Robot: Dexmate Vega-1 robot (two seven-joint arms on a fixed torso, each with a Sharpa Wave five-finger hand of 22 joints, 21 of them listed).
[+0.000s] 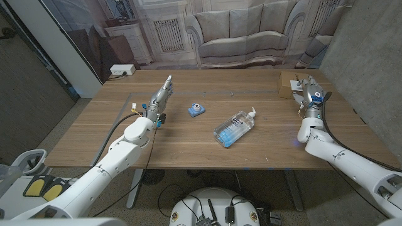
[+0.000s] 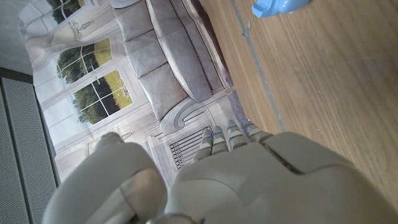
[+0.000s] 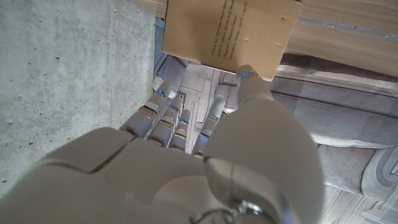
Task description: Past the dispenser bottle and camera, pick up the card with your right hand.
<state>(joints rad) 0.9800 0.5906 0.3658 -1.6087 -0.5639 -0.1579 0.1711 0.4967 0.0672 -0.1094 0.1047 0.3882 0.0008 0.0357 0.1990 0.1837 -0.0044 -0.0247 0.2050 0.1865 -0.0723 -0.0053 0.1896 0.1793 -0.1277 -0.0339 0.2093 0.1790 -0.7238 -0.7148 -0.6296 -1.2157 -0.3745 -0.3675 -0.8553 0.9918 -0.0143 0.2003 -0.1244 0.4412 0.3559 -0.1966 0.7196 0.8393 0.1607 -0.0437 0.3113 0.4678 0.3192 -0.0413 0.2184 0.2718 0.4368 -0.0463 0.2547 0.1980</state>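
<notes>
The right hand (image 1: 310,94) sits at the upper right of the head view, over the table's far right corner, its fingers (image 3: 168,118) loosely parted and holding nothing. In the right wrist view one fingertip reaches the near edge of a brown printed cardboard box standing on the wooden table (image 1: 264,147); whether it actually touches is hard to tell. In the head view the card (image 1: 290,85) shows just beside the hand, partly hidden by it.

To lift a flat card well, I judge the hand should press a fingertip on it, drag it slightly over the table edge, and then pinch from above and below.

Toward the frame's middle lie the dispenser bottle (image 1: 235,127), on its side, and the small blue camera (image 1: 196,110). The left hand (image 1: 159,98), upper left of centre, is extended with nothing in it.
</notes>
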